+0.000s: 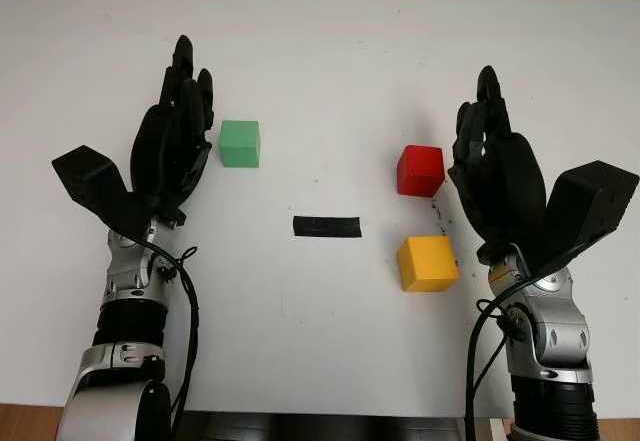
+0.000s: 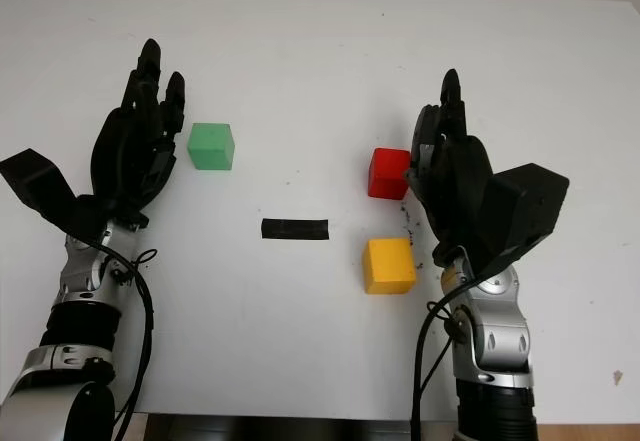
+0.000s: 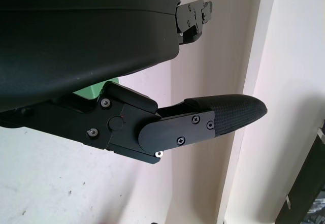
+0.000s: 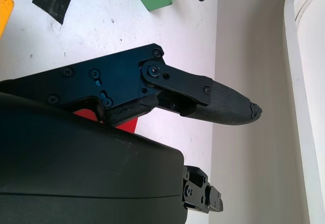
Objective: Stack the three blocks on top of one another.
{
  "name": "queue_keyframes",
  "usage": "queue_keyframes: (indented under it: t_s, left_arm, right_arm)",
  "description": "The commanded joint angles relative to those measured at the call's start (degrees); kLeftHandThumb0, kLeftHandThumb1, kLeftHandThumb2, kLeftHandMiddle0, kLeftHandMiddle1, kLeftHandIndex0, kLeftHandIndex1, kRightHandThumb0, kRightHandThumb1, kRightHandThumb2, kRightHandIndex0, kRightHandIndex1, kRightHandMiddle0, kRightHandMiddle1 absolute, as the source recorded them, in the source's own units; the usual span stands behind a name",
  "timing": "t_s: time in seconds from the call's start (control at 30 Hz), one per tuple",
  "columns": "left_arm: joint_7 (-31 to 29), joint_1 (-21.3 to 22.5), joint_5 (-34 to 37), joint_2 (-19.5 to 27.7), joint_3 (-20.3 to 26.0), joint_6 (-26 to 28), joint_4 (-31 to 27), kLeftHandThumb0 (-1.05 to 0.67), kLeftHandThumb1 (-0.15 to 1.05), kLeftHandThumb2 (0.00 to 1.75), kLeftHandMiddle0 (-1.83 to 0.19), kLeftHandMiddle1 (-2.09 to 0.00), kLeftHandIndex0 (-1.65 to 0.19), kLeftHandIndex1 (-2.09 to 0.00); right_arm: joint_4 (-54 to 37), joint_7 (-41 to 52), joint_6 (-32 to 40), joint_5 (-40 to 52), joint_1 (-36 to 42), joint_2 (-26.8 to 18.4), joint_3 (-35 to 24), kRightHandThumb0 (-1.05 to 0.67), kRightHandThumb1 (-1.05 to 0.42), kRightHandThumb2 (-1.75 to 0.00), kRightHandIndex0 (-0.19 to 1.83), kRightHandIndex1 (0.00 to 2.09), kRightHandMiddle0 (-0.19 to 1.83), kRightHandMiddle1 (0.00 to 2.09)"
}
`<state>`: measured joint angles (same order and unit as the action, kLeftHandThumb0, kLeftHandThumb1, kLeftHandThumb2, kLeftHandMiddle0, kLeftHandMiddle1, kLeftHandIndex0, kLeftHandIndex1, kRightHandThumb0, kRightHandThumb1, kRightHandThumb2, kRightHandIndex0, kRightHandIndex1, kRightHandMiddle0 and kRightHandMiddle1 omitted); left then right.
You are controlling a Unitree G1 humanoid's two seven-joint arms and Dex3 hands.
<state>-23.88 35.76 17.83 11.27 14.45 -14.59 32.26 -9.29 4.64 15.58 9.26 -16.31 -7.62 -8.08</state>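
On the white counter [image 1: 320,51], the open, empty left hand [image 1: 175,141] is just beside the green block [image 1: 240,144]; the open, empty right hand [image 1: 495,176] is beside the red block [image 1: 420,170], with the yellow block [image 1: 428,263] just nearer the robot than the red.

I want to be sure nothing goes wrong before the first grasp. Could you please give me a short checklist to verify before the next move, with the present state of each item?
1. Three blocks lie separate on the table: green block, red block, yellow block. Ok.
2. Nothing is stacked yet, so any block may serve as base. Ok.
3. Left hand is open, beside the green block, holding nothing. Ok.
4. Right hand is open, beside the red block, holding nothing. Ok.
5. Right hand is apart from the red block: cannot tell, they look very close.
6. Black tape strip lies flat between the blocks, probably not in the way. Ok.
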Motion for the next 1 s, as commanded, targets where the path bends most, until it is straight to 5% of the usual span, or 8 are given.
queue_keyframes:
  t_s: [0.0, 0.27, 0.47, 0.5, 0.53, 0.57, 0.73, 0.97]
  left_arm:
    - [-0.2, 0.35, 0.02, 0.63, 0.15, -0.7, 0.0, -0.8, 1.05, 0.61, 0.19, 0.0, 0.19, 0.0]
    - [0.03, 0.72, -0.17, 0.03, -0.47, -0.03, 0.6, -0.8, 1.05, 0.61, 0.19, 0.0, 0.19, 0.0]
    - [-0.41, 0.71, -0.12, 0.34, -0.6, -0.36, 1.34, -0.81, 1.05, 0.61, 0.19, 0.0, 0.19, 0.0]
    - [-0.39, 0.64, -0.02, 0.38, -0.55, -0.22, 1.13, -0.81, 1.05, 0.61, 0.19, 0.0, 0.19, 0.0]
    - [-0.3, 0.56, 0.04, 0.39, -0.52, -0.02, 0.85, -0.81, 1.05, 0.61, 0.19, 0.0, 0.19, 0.0]
    - [-0.19, 0.45, 0.09, 0.32, -0.51, 0.09, 0.5, -0.81, 1.05, 0.61, 0.19, 0.0, 0.19, 0.0]
    - [0.07, -0.19, 0.25, -0.25, -0.78, 0.18, -1.06, -0.8, 1.05, 0.62, 0.19, 0.0, 0.19, 0.0]
    - [0.84, -1.14, 0.01, -0.44, -1.1, 1.31, -2.77, -0.81, 1.05, 0.62, 0.19, 0.0, 0.19, 0.0]
  right_arm:
    - [-1.65, -0.17, 0.45, -0.1, -0.22, -0.32, 0.07, -0.73, -1.05, -0.72, -0.19, 0.0, -0.19, 0.0]
    - [-1.79, 1.38, 1.45, -1.66, -0.94, -3.33, 0.47, -0.71, -1.05, -0.71, -0.19, 0.0, -0.19, 0.0]
    - [-5.19, -2.44, 2.22, -13.11, -1.92, -10.14, 1.09, -0.63, -0.99, -0.16, 0.02, 0.11, 0.08, 0.13]
    - [-5.34, -1.58, 1.32, -16.34, -2.34, -13.32, 1.62, -0.62, -0.95, -0.11, 0.14, 0.39, 0.15, 0.19]
    - [-5.42, 0.22, 1.03, -19.56, -2.83, -17.05, 2.45, -0.61, -0.92, -0.07, -0.02, 0.86, 0.17, 0.32]
    - [-5.87, 2.75, 2.26, -22.11, -3.49, -20.53, 3.27, -0.61, -0.91, -0.06, -0.07, 0.94, 0.15, 0.42]
    - [-6.94, 15.61, 6.06, -30.85, -6.47, -33.89, 7.32, -0.58, -0.79, -0.05, 0.2, 0.23, 0.35, 0.18]
    - [-5.25, 22.55, 5.5, -37.72, -9.5, -38.77, 11.66, -0.57, -0.75, -0.04, 0.21, 0.12, 0.39, 0.09]
